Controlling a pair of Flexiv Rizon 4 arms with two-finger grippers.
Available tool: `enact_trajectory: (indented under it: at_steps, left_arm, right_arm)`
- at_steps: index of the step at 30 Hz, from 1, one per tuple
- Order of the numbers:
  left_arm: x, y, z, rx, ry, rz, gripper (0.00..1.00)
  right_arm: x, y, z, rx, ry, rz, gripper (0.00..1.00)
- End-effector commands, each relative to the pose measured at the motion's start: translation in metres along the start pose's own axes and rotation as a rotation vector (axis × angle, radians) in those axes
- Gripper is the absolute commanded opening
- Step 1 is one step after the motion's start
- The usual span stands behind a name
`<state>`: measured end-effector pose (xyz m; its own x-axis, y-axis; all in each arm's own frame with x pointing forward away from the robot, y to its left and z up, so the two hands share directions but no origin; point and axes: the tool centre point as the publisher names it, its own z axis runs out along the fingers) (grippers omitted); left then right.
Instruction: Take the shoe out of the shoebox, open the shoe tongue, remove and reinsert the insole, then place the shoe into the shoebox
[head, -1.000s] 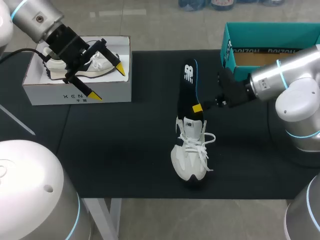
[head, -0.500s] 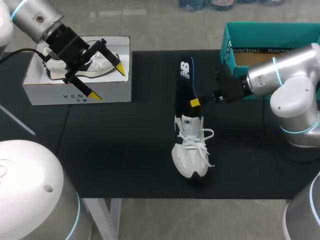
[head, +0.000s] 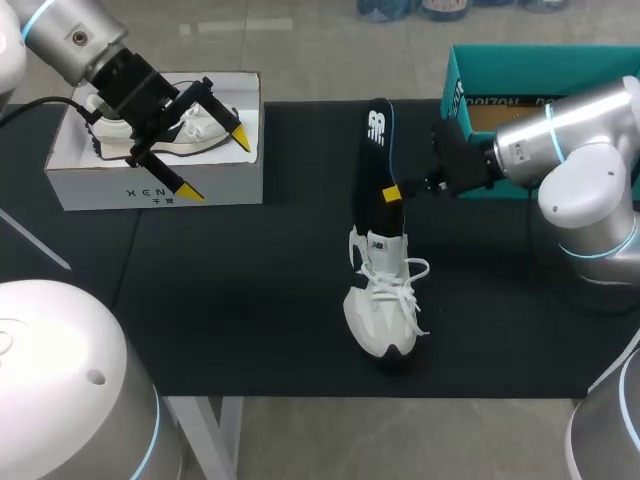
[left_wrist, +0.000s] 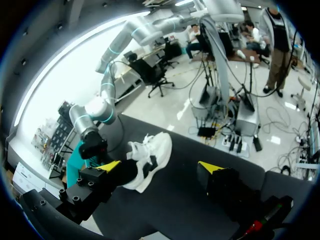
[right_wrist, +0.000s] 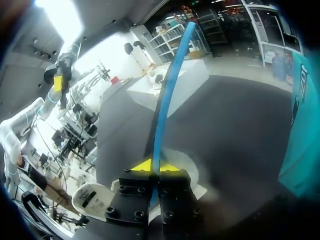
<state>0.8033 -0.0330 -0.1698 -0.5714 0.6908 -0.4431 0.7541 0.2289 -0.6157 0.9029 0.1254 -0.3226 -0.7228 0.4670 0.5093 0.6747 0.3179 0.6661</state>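
Pinching the insole (head: 374, 160) edge-on between fingers closed almost to touching, the right gripper (head: 393, 193) is holding it low down, just above the collar of the shoe (head: 382, 300). The shoe is sitting at the centre of the frame on the black mat (head: 250, 290), its toe pointing at the lower edge. The insole is standing out of the shoe's mouth and running toward the top centre, so its long axis is lying almost in line with the shoe's length. I cannot tell how deep its lower end is sitting. Any slide in or out is probably going to follow that line. The left gripper (head: 214, 163) is hanging wide open and empty over the white shoebox (head: 150, 185) at upper left, well apart.
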Motion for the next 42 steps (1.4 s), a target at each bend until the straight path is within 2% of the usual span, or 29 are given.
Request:
enact_trajectory:
  at_steps: [1,12,21,22,23,24,30,36,41,42]
  left_arm:
    - [0.001,0.000,-0.001,-0.002,0.002,0.000,1.00]
    - [0.001,0.000,-0.001,-0.002,0.002,0.000,1.00]
    - [0.001,0.000,-0.001,-0.002,0.002,0.000,1.00]
    - [0.001,0.000,-0.001,-0.002,0.002,0.000,1.00]
    - [0.001,0.000,-0.001,-0.002,0.002,0.000,1.00]
    - [0.001,0.000,-0.001,-0.002,0.002,0.000,1.00]
    - [0.001,0.000,-0.001,-0.002,0.002,0.000,1.00]
    - [0.001,0.000,-0.001,-0.002,0.002,0.000,1.00]
    - [0.001,0.000,-0.001,-0.002,0.002,0.000,1.00]
    - [0.001,0.000,-0.001,-0.002,0.002,0.000,1.00]
  right_arm:
    - [-0.001,-0.010,0.002,0.015,0.004,0.008,0.00]
    - [0.011,-0.050,0.002,0.059,0.014,0.028,0.00]
    - [0.018,-0.065,0.005,0.093,0.013,0.041,0.00]
    - [0.019,-0.064,0.005,0.092,0.010,0.044,0.28]
    - [0.019,-0.061,0.004,0.091,0.010,0.045,0.86]
    - [0.020,-0.059,0.004,0.088,0.008,0.041,1.00]
    - [0.023,-0.039,0.003,0.079,0.006,0.009,1.00]
    - [0.017,-0.019,0.009,0.071,0.004,-0.011,1.00]
    - [0.015,-0.012,0.013,0.073,0.003,-0.022,1.00]
    - [0.015,-0.011,0.013,0.073,0.002,-0.024,0.72]
